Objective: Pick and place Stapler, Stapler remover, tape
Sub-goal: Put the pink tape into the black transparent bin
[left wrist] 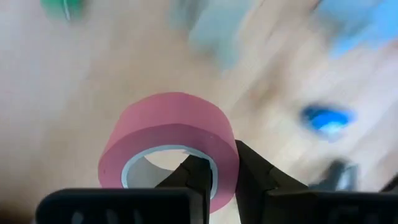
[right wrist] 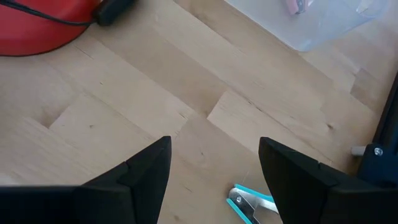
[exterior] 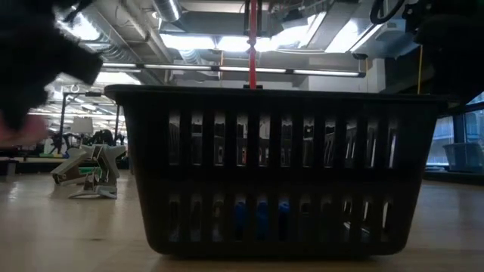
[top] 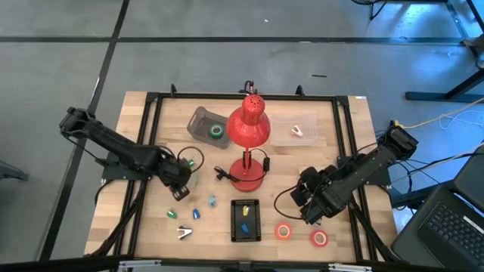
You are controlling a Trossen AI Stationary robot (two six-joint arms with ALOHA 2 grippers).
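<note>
Left gripper (left wrist: pixel 214 180): pinched on pink tape roll (left wrist: pixel 169 140) wall.
Right gripper (right wrist: pixel 214 168): wide, empty.
Basket (top: pixel 245 235): probably two items in.
Left: red rolls (top: pixel 283 231), lower right.

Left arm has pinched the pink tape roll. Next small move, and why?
Probably carry it to the grey bin beside the lamp. The left end effector pinches the wall of the pink tape roll, one finger inside the hollow and one outside, so the grip looks set. Right end effector waits open.
</note>
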